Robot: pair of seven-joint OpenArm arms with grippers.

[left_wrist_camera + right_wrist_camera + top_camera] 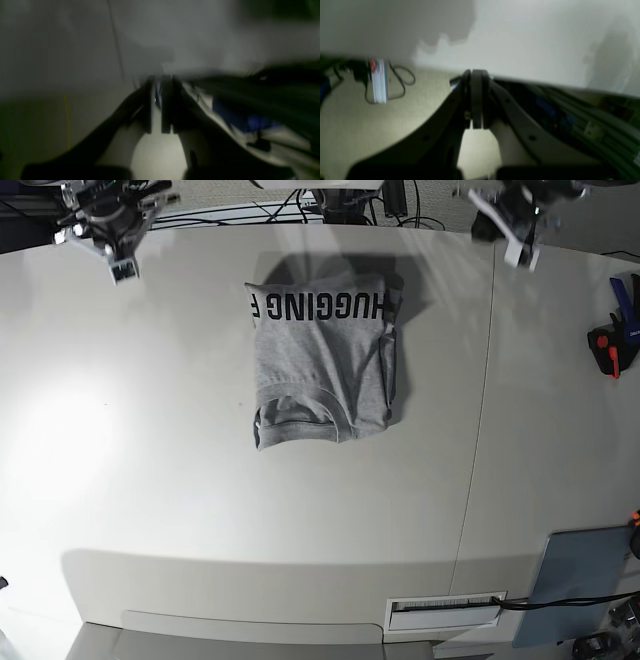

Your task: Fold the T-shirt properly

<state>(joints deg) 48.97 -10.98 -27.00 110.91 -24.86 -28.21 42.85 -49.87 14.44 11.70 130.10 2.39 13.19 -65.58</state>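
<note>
Folded T-shirt (322, 360) lying flat on the tabletop (150, 480), toward its far middle, lettering along its far edge. Left gripper (520, 225) raised at far right, jaws narrowly parted, holding nothing. Right gripper (115, 235) raised at far left, jaws closed, empty.

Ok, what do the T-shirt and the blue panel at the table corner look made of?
T-shirt: soft knit, likely cotton; heathered matte grey that creases, with black printed lettering. Panel: flat, rigid-looking grey-blue sheet, matte; plastic or board, cannot tell which.
</note>
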